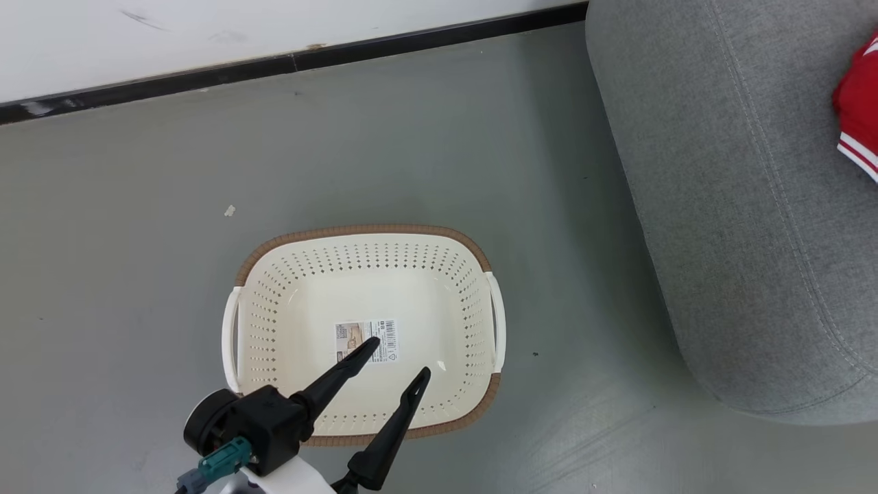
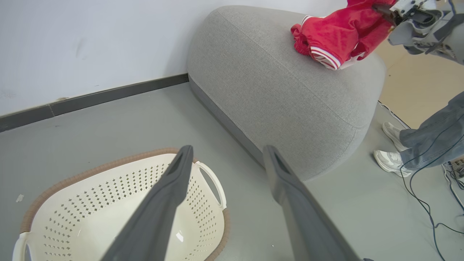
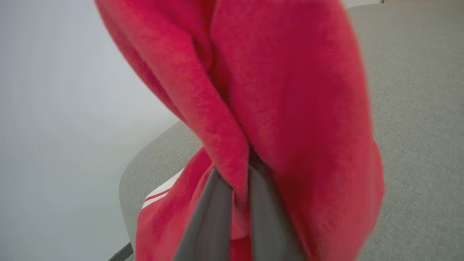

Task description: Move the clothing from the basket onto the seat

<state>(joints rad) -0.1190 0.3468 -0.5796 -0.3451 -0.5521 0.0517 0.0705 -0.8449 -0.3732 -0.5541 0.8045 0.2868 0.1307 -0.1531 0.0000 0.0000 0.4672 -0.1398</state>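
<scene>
I saw my right pincer [image 3: 237, 181] clamped on the red clothing [image 2: 335, 32] on the seat [image 2: 275, 87]; my left pincer [image 1: 400, 357] hung spread wide above the basket [image 1: 363, 230].

A bare test lab: grey floor [image 1: 411, 137], white wall [image 1: 206, 34], trailing cables [image 2: 430, 217], one sofa [image 1: 741, 206].

On the grey floor [image 1: 137, 171] stands the basket [image 1: 363, 231], with the grey seat [image 1: 720, 206] to the basket's right and a small pale scrap [image 1: 230, 210] beyond its far left corner. Red clothing [image 1: 857, 103] lies on the seat's side away from the basket.
</scene>
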